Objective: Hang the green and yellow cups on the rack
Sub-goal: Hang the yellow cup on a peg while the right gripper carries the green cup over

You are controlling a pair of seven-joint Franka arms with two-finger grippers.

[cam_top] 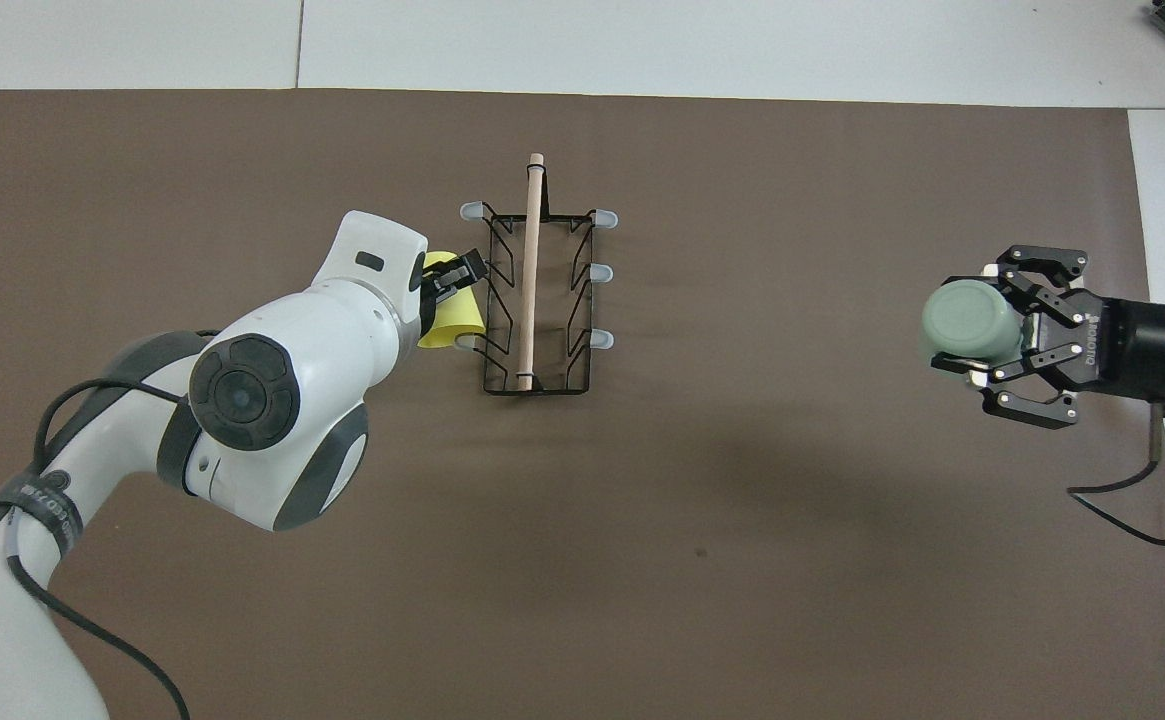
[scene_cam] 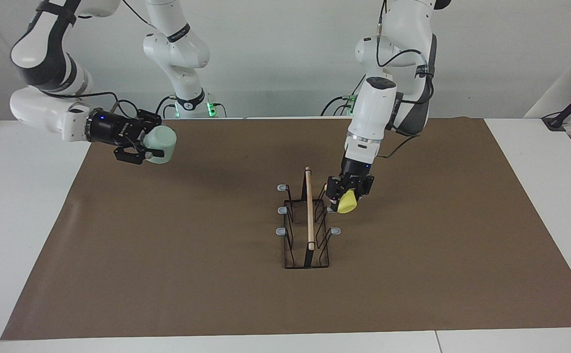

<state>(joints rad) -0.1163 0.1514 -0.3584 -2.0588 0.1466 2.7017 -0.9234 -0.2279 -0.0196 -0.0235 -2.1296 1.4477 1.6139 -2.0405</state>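
We find both arms mid-air over the brown-papered worktop (scene_cam: 177,274), each carrying a cup. The left hand (scene_cam: 348,197), just beside the black wire rack (scene_cam: 307,230) on the left arm's side, pinches the yellow cup (scene_cam: 347,204) by its wall, the cup tilted at the pegs nearest the robots on that side; whether it touches a peg we cannot tell. The right hand (scene_cam: 143,143) grips the pale green cup (scene_cam: 160,143) by its wall, held upside down above the worktop toward the right arm's end, well apart from the rack.

We judge both cups light, thin and smooth, likely to slip or twist in a pinch and to flex if squeezed hard. A hold across the wall, as here, leaves the mouth free to go over a peg. The rack looks light too, and a sideways push from a cup could shift it.

The wooden rod handle (scene_cam: 309,208) runs along the rack's top, so each cup has to come in from its own side. The grey-tipped pegs (scene_cam: 282,211) on the right arm's side stand bare. Nothing else lies on the paper between the green cup and the rack.
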